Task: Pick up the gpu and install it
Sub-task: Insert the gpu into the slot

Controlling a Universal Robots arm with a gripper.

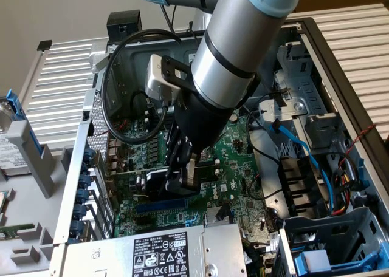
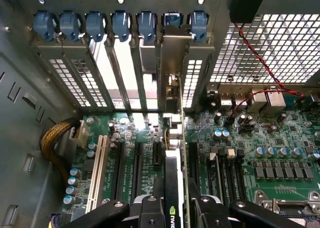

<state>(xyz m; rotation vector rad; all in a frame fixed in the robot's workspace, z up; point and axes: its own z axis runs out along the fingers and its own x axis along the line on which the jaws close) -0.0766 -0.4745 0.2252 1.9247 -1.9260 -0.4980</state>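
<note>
The hand [image 2: 175,210] pinches the gpu [image 2: 173,175], one finger on each flat face, so the card stands on edge directly under the hand, inside the open computer case [image 1: 91,137]. It is over the motherboard [image 2: 260,138], and in the exterior view it sits just above the blue expansion slot [image 1: 167,205]. The card's long axis runs straight out ahead of the hand toward the case's rear wall. Its silver end bracket [image 2: 172,63] leads, lying in line with the open gap among the rear slot covers [image 2: 125,73] and under one of the blue retention clips [image 2: 172,20]. The black fan shroud with its logo faces the side where the white slot [image 2: 97,168] lies, and the thin green board faces the other way. The connector edge points down at the motherboard and is hidden, so I cannot tell whether it has entered the slot. The step looks like seating. Doing it well calls for holding the card square to the board, with its length parallel to the slot and the bracket tongue slipping between the rear wall and the board's edge. The push should go straight down and evenly along the length, since a tilt would jam one end of the connector.
</note>
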